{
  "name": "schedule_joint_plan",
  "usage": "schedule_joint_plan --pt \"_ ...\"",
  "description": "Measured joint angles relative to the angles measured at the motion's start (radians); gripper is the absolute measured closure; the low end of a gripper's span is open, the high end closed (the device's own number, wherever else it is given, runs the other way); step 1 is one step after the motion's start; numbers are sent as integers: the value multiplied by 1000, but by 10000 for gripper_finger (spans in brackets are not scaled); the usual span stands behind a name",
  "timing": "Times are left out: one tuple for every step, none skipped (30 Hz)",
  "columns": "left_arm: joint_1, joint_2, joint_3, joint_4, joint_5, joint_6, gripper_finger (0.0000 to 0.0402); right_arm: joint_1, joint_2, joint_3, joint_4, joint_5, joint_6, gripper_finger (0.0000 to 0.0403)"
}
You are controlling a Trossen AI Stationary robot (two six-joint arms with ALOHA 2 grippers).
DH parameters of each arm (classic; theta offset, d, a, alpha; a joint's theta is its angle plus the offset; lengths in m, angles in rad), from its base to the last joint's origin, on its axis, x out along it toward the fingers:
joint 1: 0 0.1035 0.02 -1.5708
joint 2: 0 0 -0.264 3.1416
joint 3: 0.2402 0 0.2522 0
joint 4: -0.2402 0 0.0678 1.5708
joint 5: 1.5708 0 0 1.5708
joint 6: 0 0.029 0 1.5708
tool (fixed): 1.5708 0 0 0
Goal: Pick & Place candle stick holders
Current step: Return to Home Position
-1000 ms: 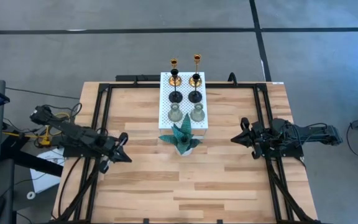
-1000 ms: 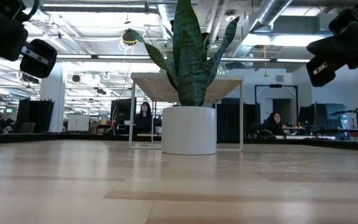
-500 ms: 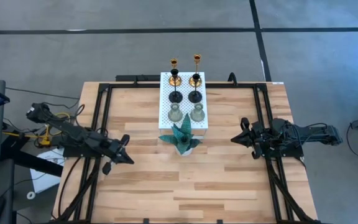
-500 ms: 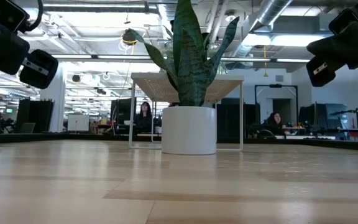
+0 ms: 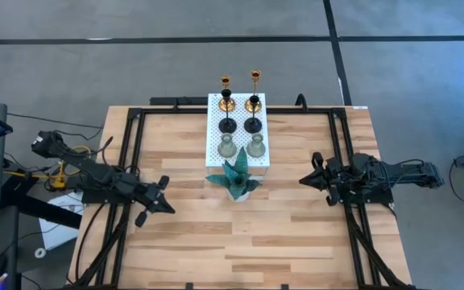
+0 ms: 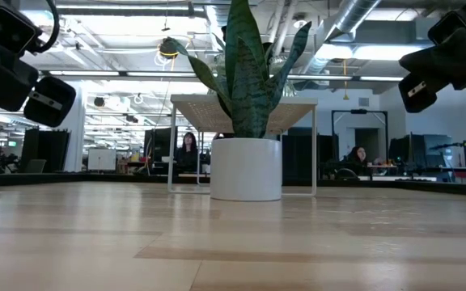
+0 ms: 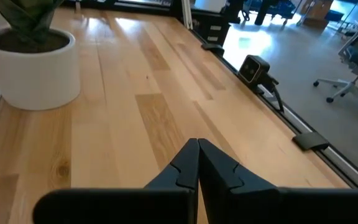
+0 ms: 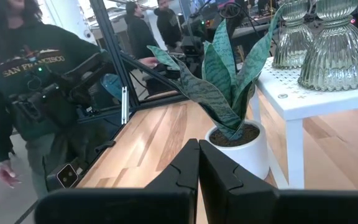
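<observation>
My left gripper (image 5: 167, 207) hovers over the wooden table (image 5: 296, 242) on its own side, fingers pressed together with nothing between them; in its wrist view the two dark tips (image 7: 197, 149) meet in a closed point above bare planks; in the low view it hangs clear of the tabletop (image 6: 31, 77). My right gripper (image 5: 303, 181) sits opposite, facing the left one across the table, also shut tight and empty (image 8: 197, 149), and also held high in the low view (image 6: 427, 73). Between the two grippers stands the teal plant (image 5: 236, 179) in its white pot (image 7: 33, 68), nearer the right gripper's line than the left's. Beyond the plant from both tools, well apart from either, is the white perforated board (image 5: 216, 133), raised on legs like a small shelf (image 8: 291, 93); all six candle stick holders (image 5: 240, 121) stand upright on it in three rows of two. The grey-green pair (image 5: 226, 147) is the row closest to the grippers, just behind the plant; from the right wrist I see their ribbed bells (image 8: 337, 46) on the board's edge; the black pair (image 5: 227, 122) comes next; the gold pair (image 5: 254, 95) is farthest away. A person (image 8: 30, 81) in a dark sweatshirt stands beyond the table's left side.
</observation>
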Motion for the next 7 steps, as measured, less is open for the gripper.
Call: schedule_joint_plan --pt "0 5 0 0 0 0 396 0 0 0 0 0 0 403" --pt "0 10 0 0 0 0 396 0 0 0 0 0 0 403" --pt "0 15 0 0 0 0 396 0 0 0 0 0 0 403" --pt "0 20 0 0 0 0 396 0 0 0 0 0 0 403" --pt "0 24 0 0 0 0 396 0 0 0 0 0 0 403" --pt "0 28 0 0 0 0 396 0 0 0 0 0 0 403" --pt "0 31 0 0 0 0 396 0 0 0 0 0 0 403"
